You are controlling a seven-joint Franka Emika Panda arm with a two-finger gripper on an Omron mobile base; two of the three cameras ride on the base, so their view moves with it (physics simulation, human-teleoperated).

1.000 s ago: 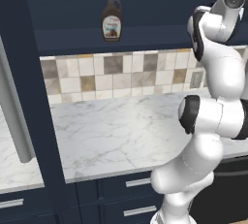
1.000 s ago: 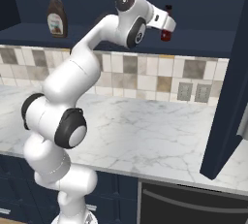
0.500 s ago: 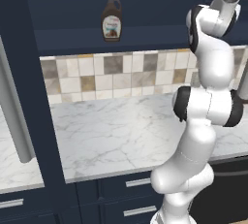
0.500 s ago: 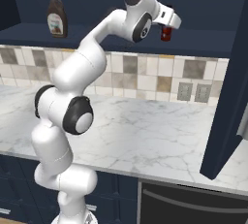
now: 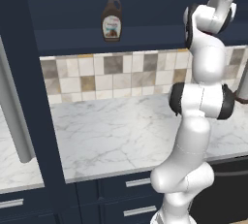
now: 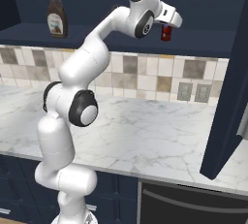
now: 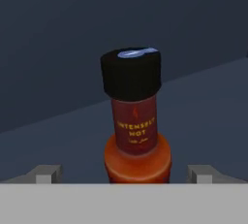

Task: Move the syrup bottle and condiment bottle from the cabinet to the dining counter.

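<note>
The gripper stands with its fingers wide apart and nothing between them pinched yet; the two fingertips flank the shoulder of the small red condiment bottle, one on each side, with clear gaps to the glass. That bottle stands upright on the shelf of the open cabinet, toward its right end, and the right base view shows the hand reaching in level with it. The syrup bottle waits far off at the left end of the same shelf, well apart from the arm. The condiment bottle looks light, rigid and smooth, probably glass or hard plastic, so it should lift easily but could slip or tip if squeezed on the rounded shoulder or the narrow neck. The safest hold seems to be across the wider lower body, below the label, where the sides run straighter and the weight sits low. Its small footprint means a nudge from one finger before closing could knock it over.
</note>
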